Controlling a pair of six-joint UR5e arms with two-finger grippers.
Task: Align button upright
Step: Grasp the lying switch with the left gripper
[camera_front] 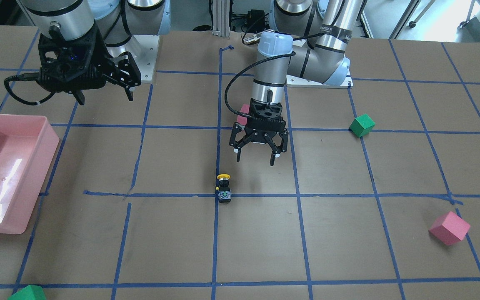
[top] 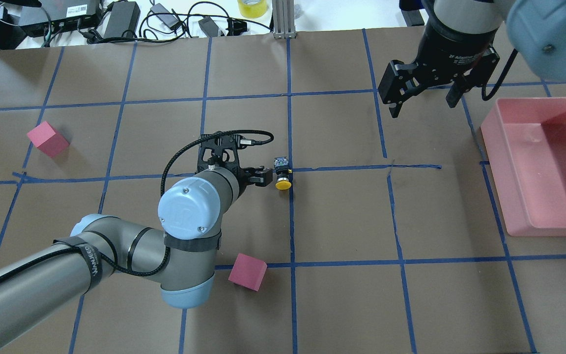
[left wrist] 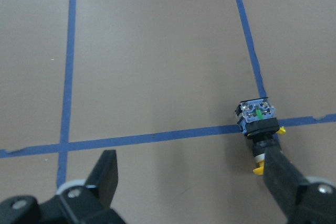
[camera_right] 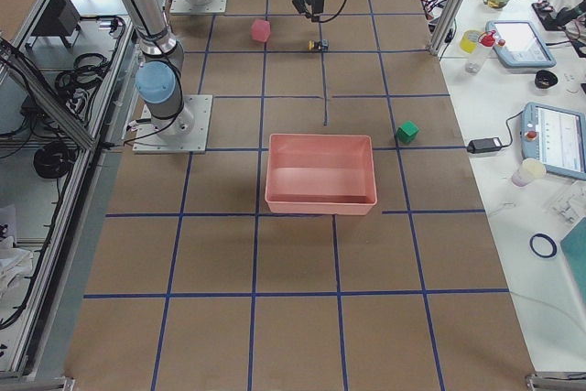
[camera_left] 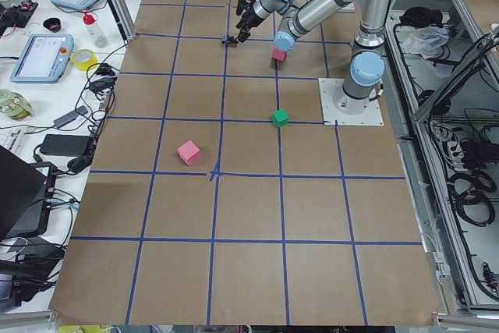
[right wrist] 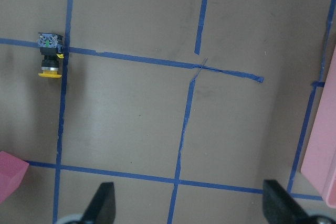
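Observation:
The button (camera_front: 223,188) lies on its side on a blue tape line near the table's middle, with its yellow cap pointing toward the robot and its blocky base away. It also shows in the overhead view (top: 282,173). My left gripper (camera_front: 256,157) is open and empty, hanging above the table behind and beside the button. In the left wrist view the button (left wrist: 258,125) lies just ahead of the right finger (left wrist: 283,174), not between the fingers. My right gripper (camera_front: 106,96) is open and empty, raised high near the pink bin; its wrist view shows the button (right wrist: 50,56) far off.
A pink bin (top: 495,172) stands on the robot's right side. Pink cubes (top: 47,139) (top: 247,272) and a green cube (camera_front: 362,125) lie on the left half. Another green cube (camera_front: 27,293) sits at the far table edge.

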